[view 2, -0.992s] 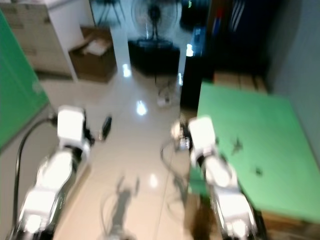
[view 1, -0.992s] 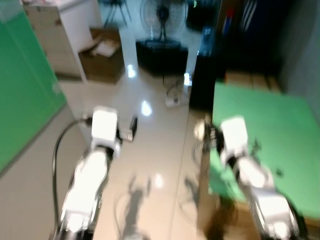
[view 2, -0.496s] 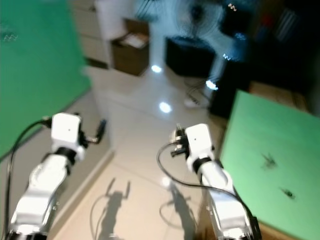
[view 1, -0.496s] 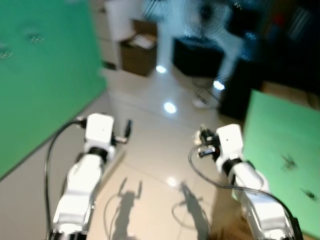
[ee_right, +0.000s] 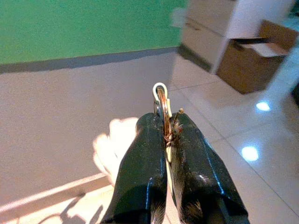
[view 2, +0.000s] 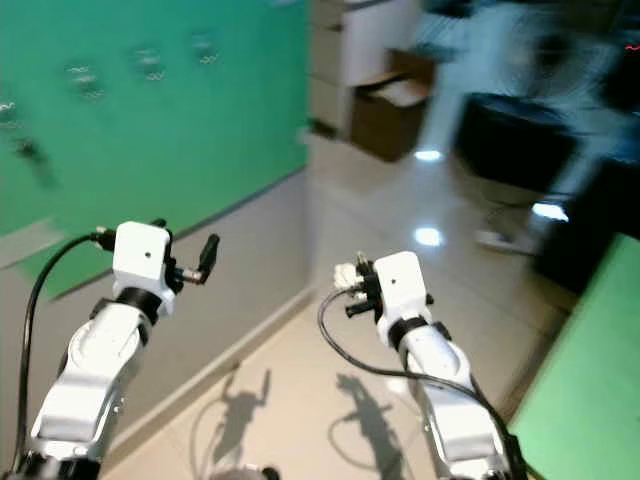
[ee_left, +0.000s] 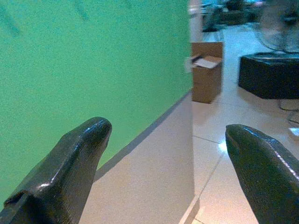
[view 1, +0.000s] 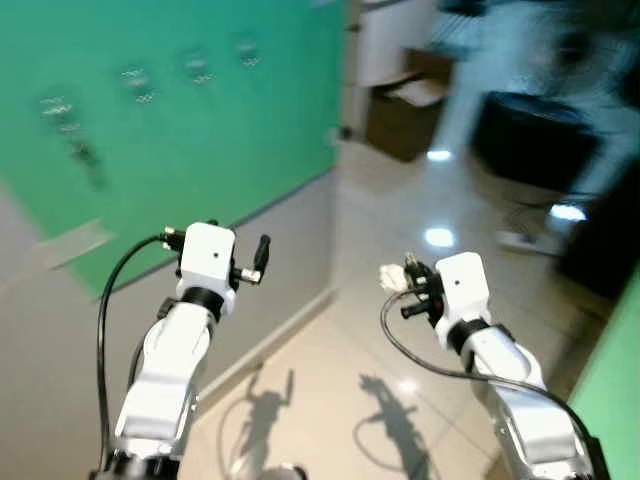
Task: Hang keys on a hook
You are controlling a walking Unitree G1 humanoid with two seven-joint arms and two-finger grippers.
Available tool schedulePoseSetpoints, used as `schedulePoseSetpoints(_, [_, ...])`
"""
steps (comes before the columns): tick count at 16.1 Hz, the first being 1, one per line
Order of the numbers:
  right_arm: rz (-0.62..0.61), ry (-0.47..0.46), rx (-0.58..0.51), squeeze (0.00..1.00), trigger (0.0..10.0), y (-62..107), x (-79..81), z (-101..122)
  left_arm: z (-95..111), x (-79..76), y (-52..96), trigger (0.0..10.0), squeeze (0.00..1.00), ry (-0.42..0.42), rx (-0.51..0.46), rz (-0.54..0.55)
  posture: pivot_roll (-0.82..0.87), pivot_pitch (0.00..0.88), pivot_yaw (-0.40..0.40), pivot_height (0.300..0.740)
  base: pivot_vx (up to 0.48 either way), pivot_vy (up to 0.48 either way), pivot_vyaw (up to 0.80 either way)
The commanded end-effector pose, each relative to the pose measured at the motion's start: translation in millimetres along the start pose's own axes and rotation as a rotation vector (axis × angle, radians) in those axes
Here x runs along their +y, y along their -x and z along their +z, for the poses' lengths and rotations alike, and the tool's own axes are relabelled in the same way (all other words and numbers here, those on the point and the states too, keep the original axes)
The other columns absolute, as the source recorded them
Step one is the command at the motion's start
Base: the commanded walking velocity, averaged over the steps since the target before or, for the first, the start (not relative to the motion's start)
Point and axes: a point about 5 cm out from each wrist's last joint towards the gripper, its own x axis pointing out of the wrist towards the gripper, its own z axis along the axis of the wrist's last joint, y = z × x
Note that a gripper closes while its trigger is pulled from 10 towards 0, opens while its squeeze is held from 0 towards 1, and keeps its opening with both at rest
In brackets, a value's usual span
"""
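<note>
A green wall (view 1: 170, 130) takes up the robot's left side, with a grey band (view 1: 60, 340) below it running down to a glossy tiled floor (view 1: 400, 290). High on the green part sit several small hooks (view 1: 135, 75) in a row, too blurred to read in detail, and a dark item (view 1: 85, 155) hangs under one of them. Farther down the room are a white cabinet (view 1: 390, 40), an open cardboard box (view 1: 405, 100) on the floor beside it, and a low black unit (view 1: 535, 125), all smeared by blur. A green surface (view 2: 590, 390) edges in at the robot's right.

Both white arms are raised in front of the body. The left gripper (ee_left: 166, 154) points toward the wall, its two black fingers (ee_left: 70, 168) spread wide apart with nothing between them. The right gripper (ee_right: 167, 135) is held out over the floor, well apart from the wall, with its fingers pressed together on the keys (ee_right: 161, 100): a metal key ring sticks up from between the tips, and a pale fob (ee_right: 112, 147) hangs beside the fingers. In the head views the keys show as a small pale bundle at the front of the right gripper
</note>
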Motion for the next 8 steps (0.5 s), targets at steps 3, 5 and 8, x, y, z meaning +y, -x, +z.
schedulePoseSetpoints(3, [0.012,0.008,-0.008,0.0,10.0,-2.7,-2.2,4.5,4.2,-5.1,-3.4,10.0,0.0,-0.014,-0.024,-0.021,-0.08,0.0,-0.012,0.74,0.0,0.0,0.8])
schedulePoseSetpoints(5, [0.015,0.001,-0.009,0.0,10.0,-2.6,-2.1,3.7,5.1,-3.0,-1.2,10.0,0.0,-0.025,-0.027,-0.026,-0.07,0.0,-0.012,0.74,0.148,0.0,0.8])
schedulePoseSetpoints(8, [0.027,0.0,-0.012,0.0,10.0,-6.4,0.4,3.8,4.2,0.4,-3.2,10.0,0.0,-0.027,-0.027,-0.009,-0.07,0.0,-0.012,0.74,0.334,0.0,0.8])
